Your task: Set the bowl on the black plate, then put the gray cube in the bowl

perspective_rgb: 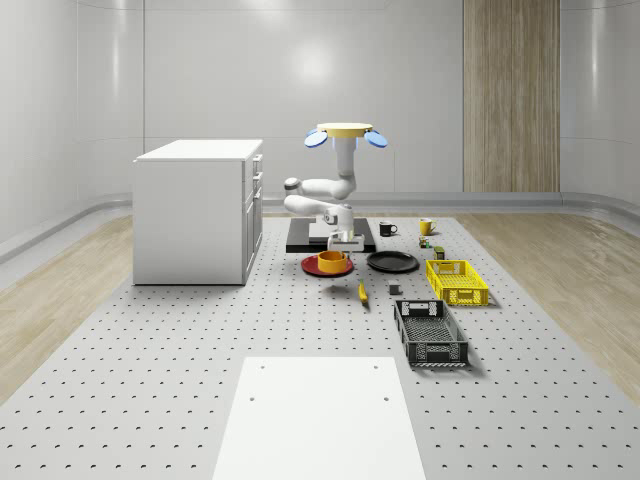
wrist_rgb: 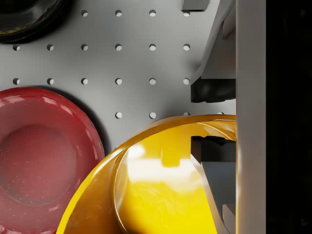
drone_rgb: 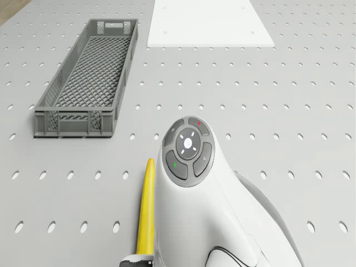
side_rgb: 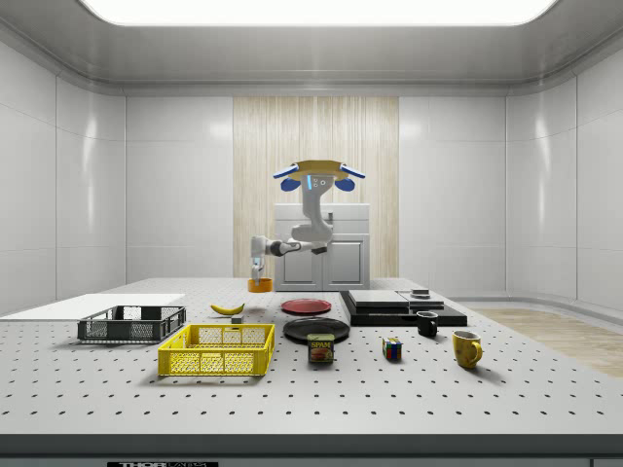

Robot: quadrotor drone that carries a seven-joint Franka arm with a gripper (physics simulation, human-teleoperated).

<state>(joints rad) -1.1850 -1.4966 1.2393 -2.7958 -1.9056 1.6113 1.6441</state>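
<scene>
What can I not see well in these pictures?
The drone hovers near the cabinet; the gripper is at the bowl.
- Cube: whole-scene view, too small to show its shape.
- Black plate: wrist view, cut off by the edge.
- Banana: drone view, one end hidden behind the arm.
- Bowl: side view, too small to tell whether it touches the table.
</scene>
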